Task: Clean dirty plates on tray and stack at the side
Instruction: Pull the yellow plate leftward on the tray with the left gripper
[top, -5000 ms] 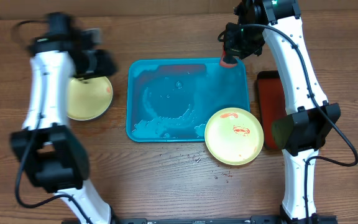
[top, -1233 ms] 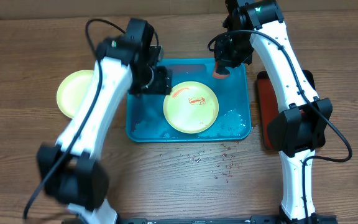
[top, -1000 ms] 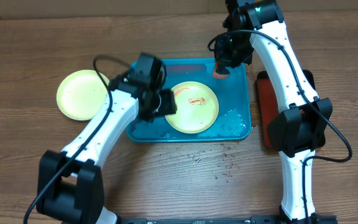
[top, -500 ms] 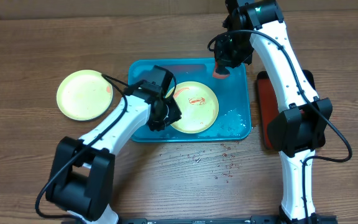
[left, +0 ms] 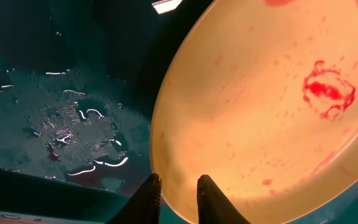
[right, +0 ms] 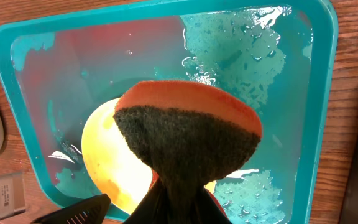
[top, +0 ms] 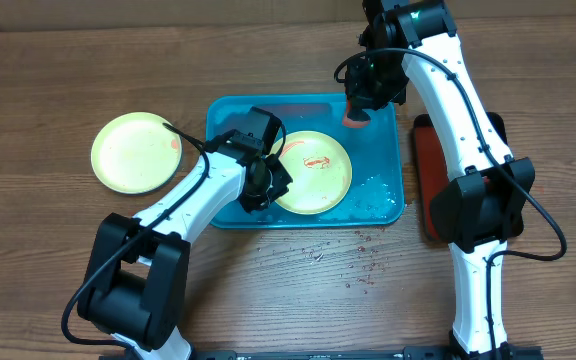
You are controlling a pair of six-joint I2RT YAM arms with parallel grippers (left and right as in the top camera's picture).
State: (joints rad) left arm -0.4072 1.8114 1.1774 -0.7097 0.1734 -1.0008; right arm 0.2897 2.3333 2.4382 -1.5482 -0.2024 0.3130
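Left hand [left: 176, 200] first: its two fingers sit either side of the near rim of the pale yellow-green round plastic plate [left: 260, 124], almost together. I can't tell if they're actually biting or just straddling it. That's my main worry. It's a thin pinch on a wet, soapy edge, so if the scrub pushes down on the far side, I reckon the plate pivots or squirts out and skids across the big turquoise plastic tray [top: 298, 112] it's lying in. The red sauce smear [left: 328, 93] is nowhere near the grip, so the push would land far from the only hold.

Right hand [top: 360, 103] is clamped on the orange sponge with the dark scouring face [right: 188, 130], hanging over the tray's far right corner, clear of the plate.

In the way: my left arm lies across the tray's left front corner, so a wide sweep could clip it. There's clear water [top: 378, 190] beside the plate, and droplets [top: 358, 265] dot the wooden bench [top: 48, 80]. A second yellow-green plate [top: 133, 152] sits well to the left. The dark red tray [top: 426, 150] is just right of the blue one. I can't spot a third plate.
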